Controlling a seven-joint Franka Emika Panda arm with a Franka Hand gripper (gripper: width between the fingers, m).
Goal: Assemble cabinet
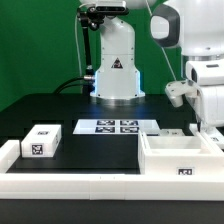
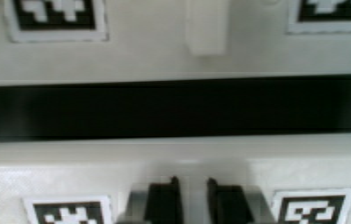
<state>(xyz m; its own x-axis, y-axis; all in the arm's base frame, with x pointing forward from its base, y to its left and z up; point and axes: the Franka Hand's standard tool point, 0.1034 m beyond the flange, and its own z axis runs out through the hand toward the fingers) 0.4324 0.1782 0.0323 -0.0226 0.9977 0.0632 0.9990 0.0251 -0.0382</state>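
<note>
The cabinet (image 1: 180, 157) is a large white open box at the exterior view's right, with a tag on its front face. My gripper (image 1: 205, 128) is down at its far right edge. In the wrist view the two dark fingers (image 2: 165, 203) stand close together with a thin raised white strip between them, on a loose white tagged part. My gripper (image 2: 191, 203) looks shut on that strip. A small white tagged block (image 1: 42, 140) lies on the black table at the exterior view's left. Another white tagged part (image 2: 172, 40) lies across a black gap.
The marker board (image 1: 118, 126) lies flat at the table's middle, in front of the arm's base (image 1: 116, 75). A low white rim (image 1: 70, 185) runs along the table's near edge. A small white piece (image 1: 172, 132) sits just behind the cabinet.
</note>
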